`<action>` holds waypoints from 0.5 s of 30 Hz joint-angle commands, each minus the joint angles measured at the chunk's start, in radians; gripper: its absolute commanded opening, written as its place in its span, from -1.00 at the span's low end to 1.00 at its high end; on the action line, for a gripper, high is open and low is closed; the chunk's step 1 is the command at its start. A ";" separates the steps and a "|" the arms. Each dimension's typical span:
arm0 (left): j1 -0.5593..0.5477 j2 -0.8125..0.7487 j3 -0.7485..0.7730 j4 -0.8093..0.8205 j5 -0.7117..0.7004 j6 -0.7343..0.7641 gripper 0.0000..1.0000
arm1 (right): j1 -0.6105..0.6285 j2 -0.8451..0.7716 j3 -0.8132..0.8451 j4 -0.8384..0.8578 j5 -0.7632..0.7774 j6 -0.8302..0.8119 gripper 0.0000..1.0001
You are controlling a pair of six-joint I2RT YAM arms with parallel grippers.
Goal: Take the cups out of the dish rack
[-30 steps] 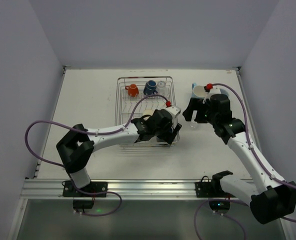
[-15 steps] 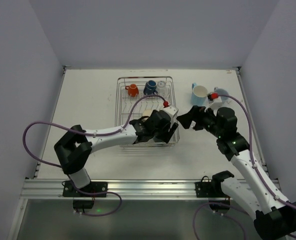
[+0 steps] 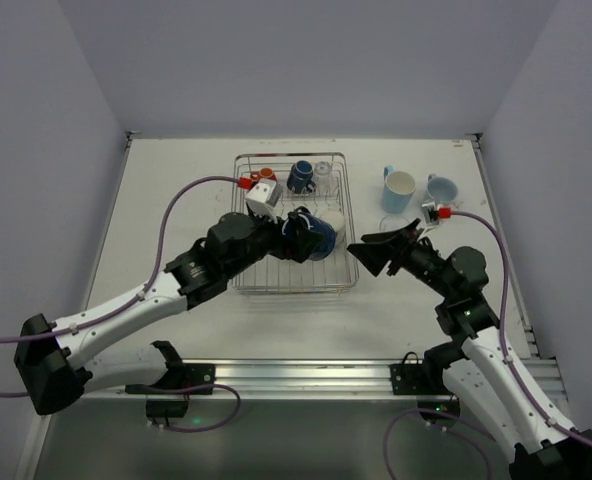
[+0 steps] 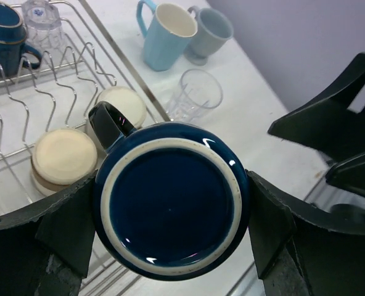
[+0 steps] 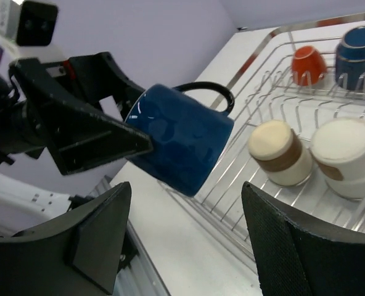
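Note:
My left gripper [image 3: 311, 238] is shut on a dark blue mug [image 3: 314, 236] and holds it on its side above the right half of the dish rack [image 3: 288, 156]. In the left wrist view the mug's base [image 4: 170, 200] sits between my jaws. My right gripper [image 3: 374, 250] is open and empty just right of the rack, facing the held mug [image 5: 182, 139]. In the rack are two cream-and-brown tumblers [image 5: 281, 154] [image 5: 349, 154], an orange mug [image 5: 307, 65], another dark blue mug [image 3: 299, 176] and a clear glass [image 3: 322, 175].
On the table right of the rack stand a light blue mug [image 3: 398, 190], a paler blue mug [image 3: 441, 190] and a clear glass [image 4: 198, 92]. The rack's upright tines [image 4: 28, 80] stand behind the held mug. Grey walls close in the table on three sides.
My left arm has lifted the dark blue mug out of the rack and drawn back to the left. My right arm has swung up and left, its open jaws now facing the mug.

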 commanded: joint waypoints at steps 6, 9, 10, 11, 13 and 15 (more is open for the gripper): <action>0.061 -0.130 -0.151 0.432 0.237 -0.312 -0.49 | 0.090 0.030 -0.040 0.195 -0.133 0.069 0.50; 0.061 -0.120 -0.163 0.494 0.272 -0.359 -0.50 | 0.152 0.081 -0.015 0.214 -0.113 0.043 0.49; 0.060 -0.116 -0.168 0.513 0.280 -0.373 -0.50 | 0.169 0.093 -0.006 0.225 -0.112 0.042 0.47; 0.061 -0.116 -0.178 0.547 0.291 -0.398 -0.50 | 0.172 0.107 -0.004 0.241 -0.113 0.045 0.46; 0.061 -0.115 -0.187 0.579 0.305 -0.419 -0.50 | 0.178 0.128 -0.004 0.301 -0.118 0.059 0.40; 0.061 -0.116 -0.209 0.632 0.320 -0.461 -0.51 | 0.178 0.145 -0.009 0.381 -0.132 0.077 0.38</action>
